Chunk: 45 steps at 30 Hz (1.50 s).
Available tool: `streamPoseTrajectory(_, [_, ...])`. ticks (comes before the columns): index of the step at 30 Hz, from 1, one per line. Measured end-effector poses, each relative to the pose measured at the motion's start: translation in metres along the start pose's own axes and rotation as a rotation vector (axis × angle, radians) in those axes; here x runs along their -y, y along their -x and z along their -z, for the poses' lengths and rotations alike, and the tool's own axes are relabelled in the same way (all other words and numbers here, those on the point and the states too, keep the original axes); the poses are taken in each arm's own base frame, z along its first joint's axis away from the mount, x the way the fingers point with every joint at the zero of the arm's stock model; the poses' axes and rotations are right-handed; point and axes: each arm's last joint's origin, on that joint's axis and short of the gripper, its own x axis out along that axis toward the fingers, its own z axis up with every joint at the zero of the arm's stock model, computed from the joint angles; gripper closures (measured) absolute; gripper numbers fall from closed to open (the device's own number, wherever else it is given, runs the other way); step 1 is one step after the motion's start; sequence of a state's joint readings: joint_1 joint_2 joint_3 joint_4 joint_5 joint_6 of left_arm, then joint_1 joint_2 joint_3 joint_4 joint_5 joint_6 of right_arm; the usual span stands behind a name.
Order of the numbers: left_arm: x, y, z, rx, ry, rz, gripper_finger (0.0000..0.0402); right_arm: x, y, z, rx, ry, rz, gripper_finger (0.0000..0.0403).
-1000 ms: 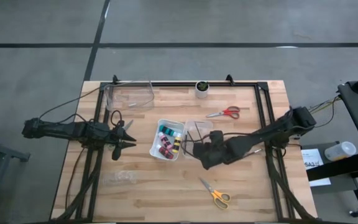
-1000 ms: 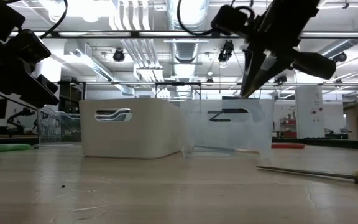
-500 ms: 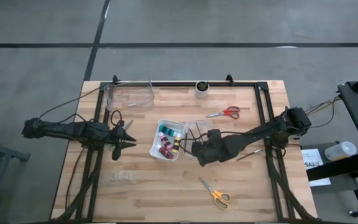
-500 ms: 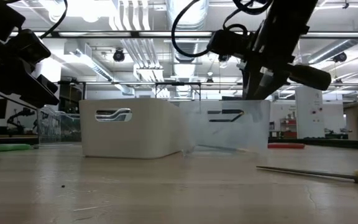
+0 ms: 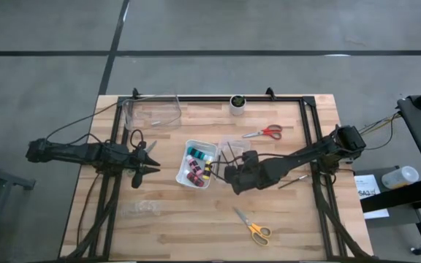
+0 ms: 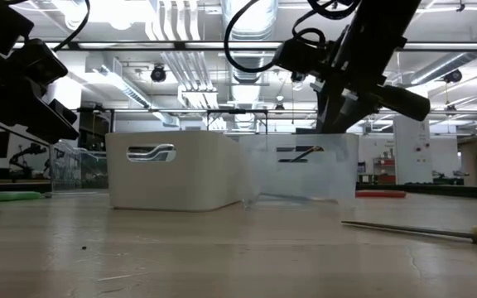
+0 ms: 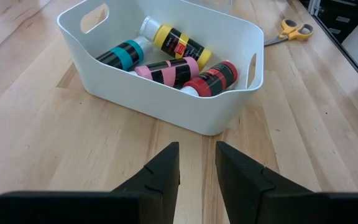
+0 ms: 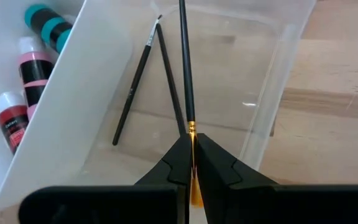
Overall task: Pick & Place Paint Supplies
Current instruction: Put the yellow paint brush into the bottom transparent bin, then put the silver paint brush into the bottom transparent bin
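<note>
Right gripper (image 8: 191, 163): clenched on a thin dark brush (image 8: 184, 62) at its gold collar, hanging over the clear bin (image 8: 278, 93); the shaft points straight ahead from the fingertips into that bin.
Right fingers (image 8: 213, 162): pressed together, only the brush between them.
Loose brushes (image 8: 135, 84): two, lying crossed on the clear bin's floor, just ahead of the right gripper and to one side of the held brush.
Left gripper (image 7: 196, 163): grasping nothing, fingers a narrow gap apart, hovering above bare wood just short of the white bin (image 7: 135, 93).
Left fingers (image 7: 165, 168): touching nothing.
Paint bottles (image 7: 169, 65): four lying in the white bin, directly ahead of the left gripper; teal, yellow-and-black, pink and red.
White bin and clear bin: side by side, touching, between the two grippers in the high view.
Red scissors (image 5: 264, 133): on the table, beyond the right gripper toward the far edge.
Yellow scissors (image 5: 252, 227): on the table, near the front edge, well apart from the right gripper.
Lone brush (image 5: 290, 180): on the wood beside the right arm, behind its gripper.
</note>
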<state>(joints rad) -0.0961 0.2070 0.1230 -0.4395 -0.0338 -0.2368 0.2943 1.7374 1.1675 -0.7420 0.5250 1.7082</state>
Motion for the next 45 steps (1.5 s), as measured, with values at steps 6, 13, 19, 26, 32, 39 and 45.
streamPoseTrajectory(6, [0.000, 0.000, 0.000, 0.000, 0.000, 0.000, 0.0294, 0.000, 0.000, 0.000, -0.002, 0.026, -0.001, 0.0390])
streamPoseTrajectory(13, [0.000, 0.000, 0.000, 0.001, 0.000, 0.000, 0.0294, 0.000, 0.000, 0.000, -0.002, 0.036, 0.000, 0.0386])
streamPoseTrajectory(19, [0.000, 0.000, 0.000, 0.000, 0.000, 0.000, 0.0294, 0.002, -0.001, 0.000, 0.000, 0.023, 0.009, 0.0319])
streamPoseTrajectory(26, [0.000, 0.000, 0.000, 0.000, 0.000, 0.000, 0.0294, 0.004, -0.003, 0.001, 0.001, 0.008, 0.017, 0.0240])
streamPoseTrajectory(32, [0.000, 0.000, 0.000, 0.001, 0.000, 0.000, 0.0294, 0.004, 0.000, 0.000, -0.001, 0.009, 0.010, 0.0219])
streamPoseTrajectory(39, [0.000, 0.000, 0.000, 0.000, 0.000, 0.000, 0.0294, 0.004, 0.017, -0.010, 0.002, 0.139, -0.047, 0.0218])
streamPoseTrajectory(45, [0.000, 0.000, 0.000, 0.000, 0.000, 0.000, 0.0294, 0.008, 0.045, -0.014, 0.009, 0.554, -0.125, 0.0218])
